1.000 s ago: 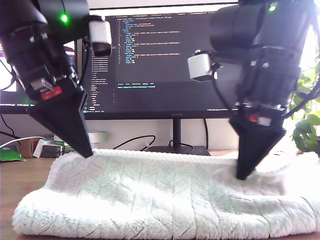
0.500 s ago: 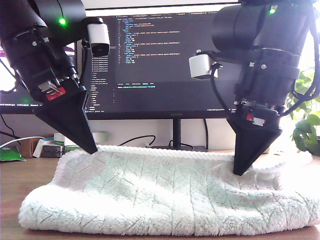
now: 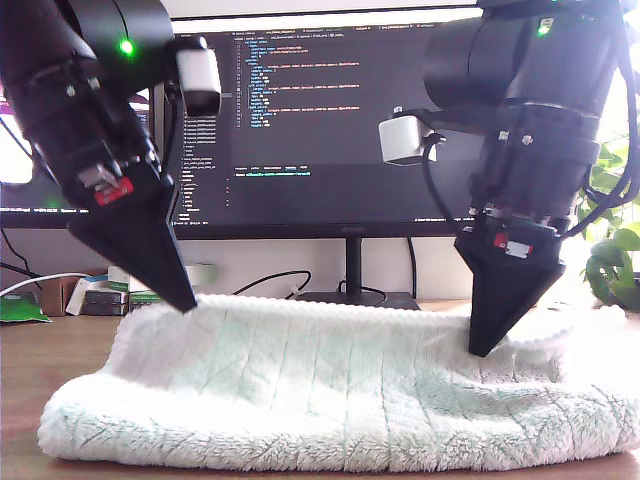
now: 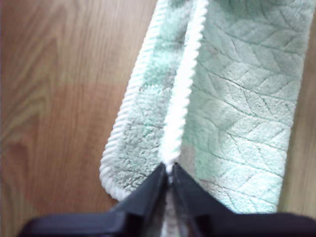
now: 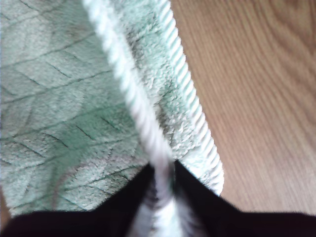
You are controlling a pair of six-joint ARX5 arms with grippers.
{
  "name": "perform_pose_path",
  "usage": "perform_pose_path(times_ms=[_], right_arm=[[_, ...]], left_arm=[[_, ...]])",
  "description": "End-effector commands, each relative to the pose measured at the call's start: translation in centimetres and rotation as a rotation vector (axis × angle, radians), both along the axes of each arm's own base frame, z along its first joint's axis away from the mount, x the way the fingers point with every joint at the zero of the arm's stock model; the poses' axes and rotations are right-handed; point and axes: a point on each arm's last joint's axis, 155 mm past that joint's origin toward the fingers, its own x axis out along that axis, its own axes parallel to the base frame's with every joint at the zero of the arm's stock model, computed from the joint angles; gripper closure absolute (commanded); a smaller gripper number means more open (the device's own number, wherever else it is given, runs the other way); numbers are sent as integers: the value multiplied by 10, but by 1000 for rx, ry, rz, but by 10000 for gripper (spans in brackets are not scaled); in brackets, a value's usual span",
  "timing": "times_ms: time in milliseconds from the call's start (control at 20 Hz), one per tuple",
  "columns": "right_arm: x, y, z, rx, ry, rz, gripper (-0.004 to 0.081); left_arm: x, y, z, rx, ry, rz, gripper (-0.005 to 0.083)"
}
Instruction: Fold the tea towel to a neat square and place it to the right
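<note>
The tea towel point(image 3: 320, 390), pale mint plush, lies doubled across the wooden table point(image 3: 20, 400). Its fold faces the exterior camera and its hems lie at the back. My first gripper point(image 3: 188, 305) stands at the towel's rear corner on the exterior view's left. In the first wrist view this gripper point(image 4: 169, 170) is shut on the upper layer's whitish corded hem point(image 4: 185, 79), and the lower layer's hem shows beside it. My second gripper point(image 3: 482, 350) stands at the rear edge on the exterior view's right. In the second wrist view it point(image 5: 160, 170) is shut on the same cord point(image 5: 123, 89), over the towel point(image 5: 54, 98).
A dark monitor point(image 3: 320, 120) on a stand point(image 3: 350, 295) rises right behind the towel. Small boxes point(image 3: 100, 295) and cables sit at the exterior view's left, and a leafy plant point(image 3: 615, 250) at its right. Bare wood shows beyond the towel's ends.
Both grippers have stayed at about the same height with the rear hem in them. The towel's end at the exterior view's left has drawn inward. Little has moved in the last half second.
</note>
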Motion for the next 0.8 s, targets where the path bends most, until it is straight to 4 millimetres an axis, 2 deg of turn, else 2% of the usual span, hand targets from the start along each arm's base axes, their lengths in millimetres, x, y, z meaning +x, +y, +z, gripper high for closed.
perform_pose_path(times_ms=[0,100,300,400,450,500,550,700,750], right_arm=[[6,2,-1,11,-8,-16,551],[11,6,1,31,-27,-37,519],[14,7,2,39,-36,-39,518],[15,8,4,42,-42,-39,518],[17,10,7,46,-45,-42,519],[20,11,10,55,-49,-56,535],[22,12,14,64,-48,-75,577],[26,15,24,80,-49,-109,785],[26,15,26,86,-45,-127,781]], left_arm=[[2,1,-5,3,1,2,595],[3,1,-4,2,-2,2,589],[16,5,-2,5,-39,33,597],[18,7,-2,2,-40,45,638],[18,7,-1,2,-41,46,688],[18,7,-1,1,-42,46,770],[18,7,1,-4,-44,49,794],[22,5,15,-42,-69,83,793],[22,5,18,-48,-75,88,793]])
